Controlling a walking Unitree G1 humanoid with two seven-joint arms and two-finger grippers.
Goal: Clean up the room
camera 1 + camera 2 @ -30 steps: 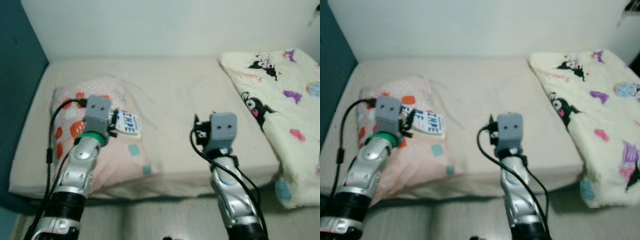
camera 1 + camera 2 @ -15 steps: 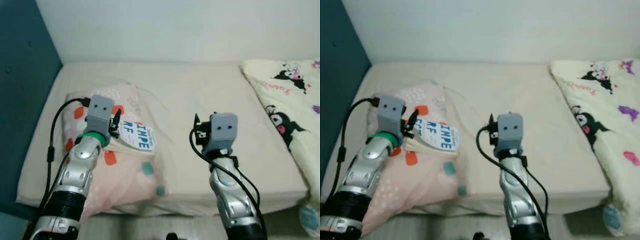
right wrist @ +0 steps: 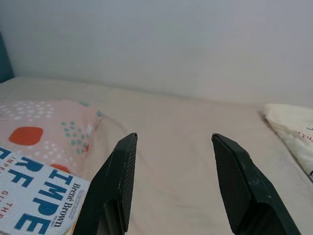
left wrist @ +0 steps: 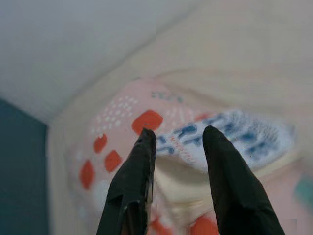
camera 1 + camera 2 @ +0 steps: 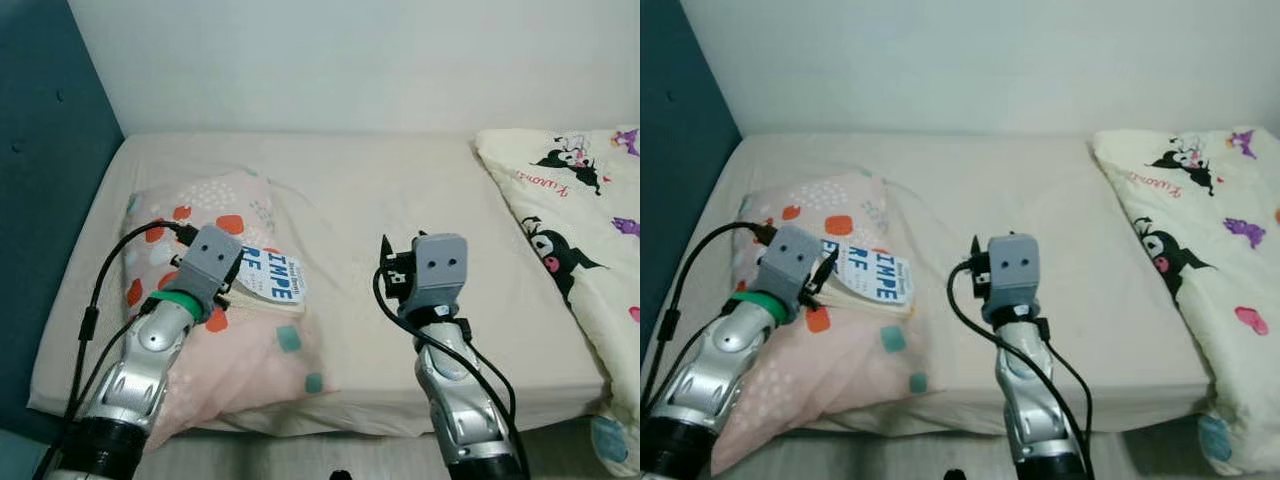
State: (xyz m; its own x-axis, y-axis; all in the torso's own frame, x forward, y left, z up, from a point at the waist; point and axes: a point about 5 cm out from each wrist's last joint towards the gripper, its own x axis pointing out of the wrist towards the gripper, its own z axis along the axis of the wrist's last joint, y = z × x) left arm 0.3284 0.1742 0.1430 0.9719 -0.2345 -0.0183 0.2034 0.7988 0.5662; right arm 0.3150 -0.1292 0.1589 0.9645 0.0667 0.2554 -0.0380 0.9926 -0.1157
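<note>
A white book [image 5: 272, 277] with big blue letters lies on a pink pillow [image 5: 215, 200] with red and teal patches, at the left of the bed. My left gripper [image 5: 232, 280] is at the book's near edge and is open. In the left wrist view its two black fingers [image 4: 139, 166] stand apart, with the book's [image 4: 230, 142] cover and page edge just beyond the tips. My right gripper [image 5: 392, 270] hovers over the middle of the bed, open and with nothing between its fingers [image 3: 122, 166]. The book [image 3: 34, 196] lies off to its side.
The beige mattress [image 5: 380, 190] runs up to a white wall behind. A dark teal wall [image 5: 50, 200] borders it on the left. A cream blanket [image 5: 580, 210] with cartoon prints covers the right end and hangs over the front edge.
The camera swung left, then slightly back right. My left gripper has shifted slightly at the book's near edge. The right arm has shifted too.
</note>
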